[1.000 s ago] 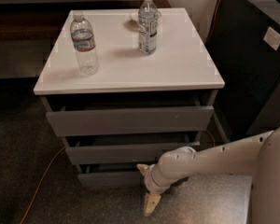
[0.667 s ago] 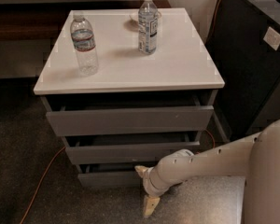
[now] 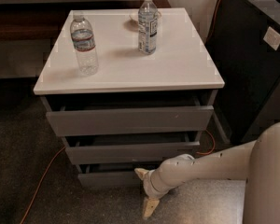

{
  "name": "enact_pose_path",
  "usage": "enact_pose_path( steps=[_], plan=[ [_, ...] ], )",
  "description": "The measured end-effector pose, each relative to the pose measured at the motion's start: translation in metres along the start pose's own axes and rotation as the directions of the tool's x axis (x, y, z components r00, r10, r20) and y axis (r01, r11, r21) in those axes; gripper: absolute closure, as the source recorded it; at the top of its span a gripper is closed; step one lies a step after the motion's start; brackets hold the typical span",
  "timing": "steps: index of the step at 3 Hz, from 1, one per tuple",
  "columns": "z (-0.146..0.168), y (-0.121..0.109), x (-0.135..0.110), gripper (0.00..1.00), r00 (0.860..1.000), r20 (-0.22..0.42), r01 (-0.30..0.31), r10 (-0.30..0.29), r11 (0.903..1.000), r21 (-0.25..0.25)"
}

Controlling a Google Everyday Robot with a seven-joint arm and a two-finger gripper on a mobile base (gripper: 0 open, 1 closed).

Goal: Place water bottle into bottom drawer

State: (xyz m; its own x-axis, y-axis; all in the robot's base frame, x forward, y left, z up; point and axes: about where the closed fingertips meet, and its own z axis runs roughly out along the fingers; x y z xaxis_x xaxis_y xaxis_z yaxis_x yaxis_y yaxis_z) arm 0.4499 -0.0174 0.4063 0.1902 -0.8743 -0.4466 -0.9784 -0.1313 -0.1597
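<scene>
No readable text anywhere. Water bottle (image 3: 84, 43) label, white-blue with red band: print illegible. Taller bottle (image 3: 147, 24) label: print illegible. White tag (image 3: 272, 38) on dark cabinet (image 3: 242, 73): nothing legible. Tool (image 3: 145, 191) sits low at the bottom drawer (image 3: 107, 178) front, fingers spread.

Reads as office or lab space, not a home. Evidence: dark speckled commercial carpet (image 3: 23, 171), grey three-drawer cabinet (image 3: 130, 121) with white tabletop (image 3: 177, 64), orange cable (image 3: 41, 182) run loose across the floor, black counter unit (image 3: 249, 69) on the right with a white socket plate (image 3: 273, 38). Robot arm's tool (image 3: 145, 192) sits low near the floor, just in front of the bottom drawer (image 3: 107, 178), fingers spread apart.
</scene>
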Motion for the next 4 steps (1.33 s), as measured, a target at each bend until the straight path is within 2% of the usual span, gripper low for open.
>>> enact_pose_path(
  steps=[1, 2, 4],
  plan=[
    [0.025, 0.001, 0.011, 0.00, 1.000, 0.020, -0.006, 0.006, 1.0000, 0.006],
    [0.047, -0.004, 0.025, 0.00, 1.000, 0.015, -0.004, 0.004, 0.9994, 0.035],
    [0.079, -0.018, 0.054, 0.00, 1.000, -0.020, 0.012, -0.010, 0.9962, 0.086]
  ],
)
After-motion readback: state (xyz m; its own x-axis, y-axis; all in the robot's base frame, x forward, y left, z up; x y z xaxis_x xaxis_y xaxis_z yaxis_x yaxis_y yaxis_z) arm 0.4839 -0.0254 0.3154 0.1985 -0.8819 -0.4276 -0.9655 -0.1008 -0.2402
